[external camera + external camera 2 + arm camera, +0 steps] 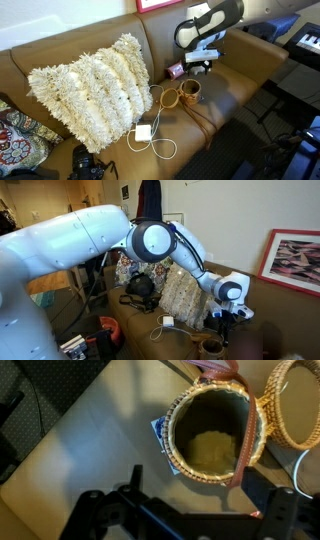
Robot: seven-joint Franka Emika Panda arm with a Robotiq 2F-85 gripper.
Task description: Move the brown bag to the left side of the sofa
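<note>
The brown bag stands upright on the sofa seat at three o'clock from the shaggy pillow, with the jaws spread and empty above its open mouth

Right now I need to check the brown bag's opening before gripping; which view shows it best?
The wrist view: it looks straight down into the brown bag, rim and inside clear. In both exterior views the bag is small, without detail.

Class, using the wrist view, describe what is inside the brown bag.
Inside the brown bag, only woven walls and a pale bottom show; no item is visible. A small blue-white corner pokes from under its rim; the rest of it is covered.
</note>
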